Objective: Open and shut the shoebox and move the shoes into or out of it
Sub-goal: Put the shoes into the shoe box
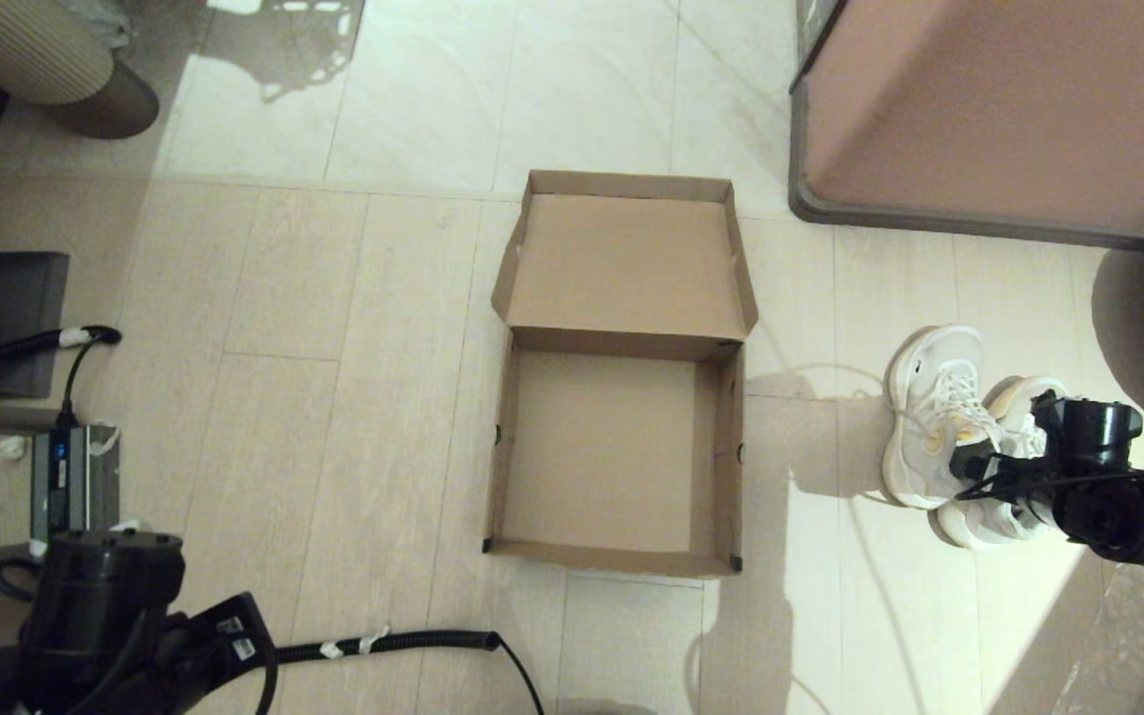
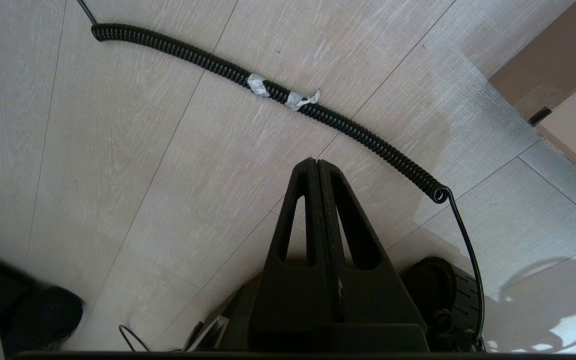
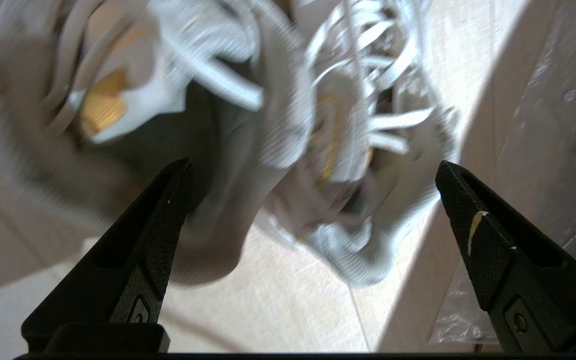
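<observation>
Shoebox (image 1: 622, 397) sits open in the middle of my head view, plain brown cardboard, lid flap thrown back flat on the far side, nothing inside it. Off to its right on the floor I have the shoes (image 1: 949, 437), white and light grey with white laces, standing side by side, well apart from the box.

Right gripper (image 1: 1004, 477) hangs over the heel end of the nearer shoe, and from the head camera its body covers that part of the pair. Right wrist view gives me what the head cannot: both black fingers (image 3: 138, 260) spread wide, nothing between them, the shoes (image 3: 268, 125) just ahead, laces and collars blurred, a yellowish patch on each tongue. I cannot tell whether a fingertip touches either shoe.

Left gripper (image 2: 316, 165) is parked high at my left, jaws pressed together and empty. Its wrist camera shows a coiled black cable (image 2: 268, 92) on the floor with pale tape wrapped round it, plus one corner of the shoebox (image 2: 563, 105), cut off at the frame edge.
</observation>
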Controlling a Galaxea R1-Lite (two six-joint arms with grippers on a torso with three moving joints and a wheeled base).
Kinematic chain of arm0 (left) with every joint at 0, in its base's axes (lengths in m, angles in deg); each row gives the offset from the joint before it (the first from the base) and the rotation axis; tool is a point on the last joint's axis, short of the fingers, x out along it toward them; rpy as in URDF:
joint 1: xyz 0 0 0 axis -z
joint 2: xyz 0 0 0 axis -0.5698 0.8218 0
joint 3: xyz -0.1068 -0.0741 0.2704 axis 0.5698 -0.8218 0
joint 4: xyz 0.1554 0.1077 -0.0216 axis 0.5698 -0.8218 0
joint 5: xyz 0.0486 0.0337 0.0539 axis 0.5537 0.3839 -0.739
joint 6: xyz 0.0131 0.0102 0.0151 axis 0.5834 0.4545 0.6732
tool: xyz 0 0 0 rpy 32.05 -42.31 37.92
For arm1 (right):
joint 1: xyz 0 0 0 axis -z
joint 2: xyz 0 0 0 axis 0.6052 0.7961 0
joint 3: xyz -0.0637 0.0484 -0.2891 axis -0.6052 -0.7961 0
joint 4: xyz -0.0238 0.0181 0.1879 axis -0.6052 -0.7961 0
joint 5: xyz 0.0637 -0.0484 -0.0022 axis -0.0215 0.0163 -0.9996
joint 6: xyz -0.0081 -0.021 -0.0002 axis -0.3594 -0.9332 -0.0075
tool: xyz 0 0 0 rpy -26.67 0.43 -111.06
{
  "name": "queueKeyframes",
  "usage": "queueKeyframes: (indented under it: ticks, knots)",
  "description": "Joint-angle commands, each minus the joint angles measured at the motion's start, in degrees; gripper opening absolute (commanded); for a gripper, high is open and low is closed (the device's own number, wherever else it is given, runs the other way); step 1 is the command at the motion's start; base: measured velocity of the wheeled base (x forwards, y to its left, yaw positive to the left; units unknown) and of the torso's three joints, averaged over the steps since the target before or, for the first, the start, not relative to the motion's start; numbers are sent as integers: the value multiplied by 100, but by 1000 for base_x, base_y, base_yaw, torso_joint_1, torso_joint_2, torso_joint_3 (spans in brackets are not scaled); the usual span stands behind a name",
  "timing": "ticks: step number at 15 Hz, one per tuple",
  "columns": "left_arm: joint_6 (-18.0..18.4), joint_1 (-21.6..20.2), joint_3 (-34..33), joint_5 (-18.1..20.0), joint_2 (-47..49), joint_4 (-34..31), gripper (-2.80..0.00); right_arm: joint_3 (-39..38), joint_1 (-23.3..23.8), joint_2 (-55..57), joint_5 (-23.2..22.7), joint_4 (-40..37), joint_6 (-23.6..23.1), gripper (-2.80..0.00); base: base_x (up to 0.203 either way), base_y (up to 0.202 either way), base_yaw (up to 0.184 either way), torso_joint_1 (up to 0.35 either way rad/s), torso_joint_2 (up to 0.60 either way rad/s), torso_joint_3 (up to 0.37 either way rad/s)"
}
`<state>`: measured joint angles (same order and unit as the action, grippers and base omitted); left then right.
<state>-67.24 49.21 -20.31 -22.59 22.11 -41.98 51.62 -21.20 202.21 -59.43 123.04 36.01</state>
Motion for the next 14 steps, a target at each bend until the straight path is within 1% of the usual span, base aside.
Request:
queueKeyframes:
  ticks: [1,5,7,8,9,10,14]
  knots:
    - [-17,3,-24,-26,-42,19,-280,-117,-83,65,4,33,22,0,0,0,0,0,0,0]
    - [-17,-6,-168,-55,-170,18,-280,-30,-71,537,7,45,96,0,0,0,0,0,0,0]
    - [-17,-6,-182,-55,-170,24,-280,32,-66,765,-157,173,101,0,0,0,0,0,0,0]
    - [-17,-6,-166,-63,-170,24,-280,120,-66,927,-317,426,85,0,0,0,0,0,0,0]
    - [-17,-6,-165,-63,-162,24,-280,256,-63,1100,-414,700,62,0,0,0,0,0,0,0]
    - [-17,-14,-165,-63,-162,24,-280,414,-62,1184,-447,800,64,0,0,0,0,0,0,0]
    - [-9,-14,-156,-63,-108,24,-280,1032,73,1487,-512,769,75,0,0,0,0,0,0,0]
